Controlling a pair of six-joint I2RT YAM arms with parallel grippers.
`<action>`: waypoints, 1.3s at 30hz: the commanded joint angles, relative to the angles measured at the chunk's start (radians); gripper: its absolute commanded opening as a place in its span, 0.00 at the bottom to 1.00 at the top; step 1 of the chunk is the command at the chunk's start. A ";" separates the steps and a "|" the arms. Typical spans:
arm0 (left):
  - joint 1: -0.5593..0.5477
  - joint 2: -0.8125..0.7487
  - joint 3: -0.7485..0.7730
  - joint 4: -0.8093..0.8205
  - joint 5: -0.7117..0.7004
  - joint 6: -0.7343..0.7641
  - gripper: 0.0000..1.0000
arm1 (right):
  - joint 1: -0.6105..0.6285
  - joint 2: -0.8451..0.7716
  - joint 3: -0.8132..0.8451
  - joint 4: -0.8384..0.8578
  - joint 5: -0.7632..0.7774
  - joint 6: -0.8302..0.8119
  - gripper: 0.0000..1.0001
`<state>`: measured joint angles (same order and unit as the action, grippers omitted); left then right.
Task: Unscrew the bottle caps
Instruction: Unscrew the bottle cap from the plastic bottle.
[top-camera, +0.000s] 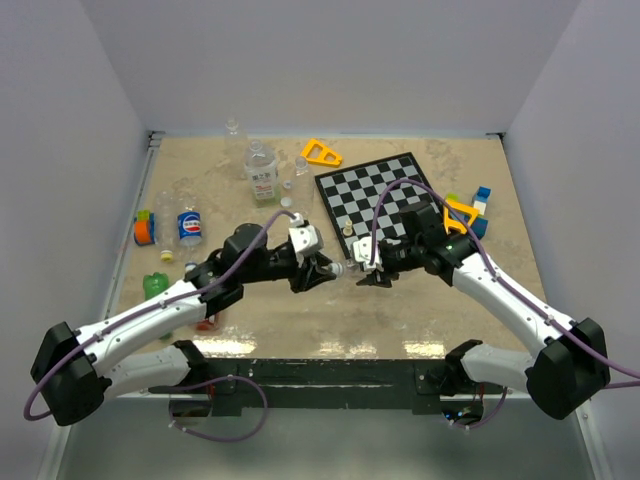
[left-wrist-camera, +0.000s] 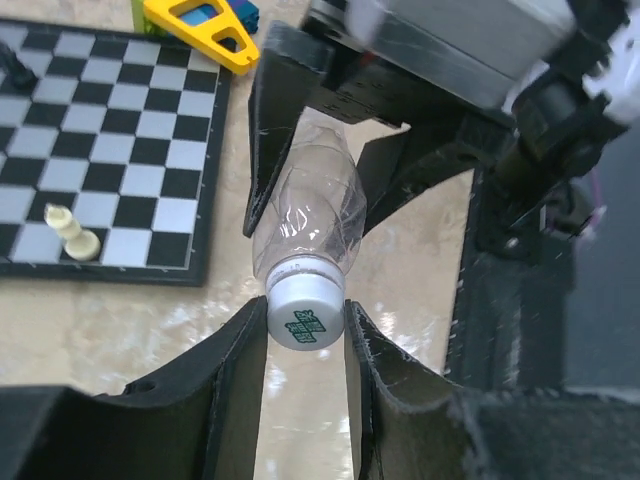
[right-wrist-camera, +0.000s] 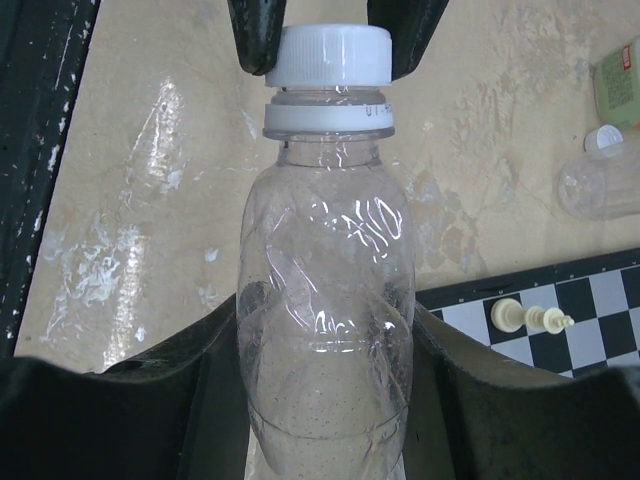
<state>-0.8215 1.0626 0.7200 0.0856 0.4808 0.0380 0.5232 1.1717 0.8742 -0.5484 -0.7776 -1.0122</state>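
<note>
A clear unlabelled bottle (top-camera: 349, 268) hangs tilted above the table between my two grippers. My left gripper (top-camera: 332, 268) is shut on its white cap (left-wrist-camera: 305, 312), which carries green print; the left fingertips (left-wrist-camera: 250, 340) press both sides of the cap. My right gripper (top-camera: 366, 268) is shut on the bottle's body (right-wrist-camera: 325, 300). In the right wrist view the cap (right-wrist-camera: 328, 55) sits on the neck above its white ring, pinched by the left fingers. Other bottles lie at the back left: a white-green-orange labelled one (top-camera: 262, 172), a cola one (top-camera: 190, 225) and a green one (top-camera: 157, 287).
A chessboard (top-camera: 395, 195) lies right of centre with a pale chess piece (left-wrist-camera: 72, 230) on it. A yellow triangle (top-camera: 320, 152) lies behind it, coloured blocks (top-camera: 478, 205) to its right. Loose caps (top-camera: 287, 185) lie near the labelled bottle. Another clear bottle (right-wrist-camera: 600, 185) lies nearby.
</note>
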 joint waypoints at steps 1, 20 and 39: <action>-0.005 -0.071 0.024 0.023 -0.157 -0.586 0.00 | 0.003 -0.004 -0.003 0.018 -0.003 -0.009 0.16; -0.004 -0.154 0.015 -0.060 -0.295 -0.813 0.33 | 0.001 -0.004 -0.003 0.016 -0.008 -0.009 0.16; -0.002 -0.394 0.004 -0.139 -0.279 -0.132 0.98 | 0.003 -0.004 -0.003 0.016 -0.005 -0.009 0.16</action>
<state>-0.8257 0.6724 0.7036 -0.0261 0.1291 -0.3565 0.5278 1.1725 0.8742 -0.5232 -0.7765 -1.0145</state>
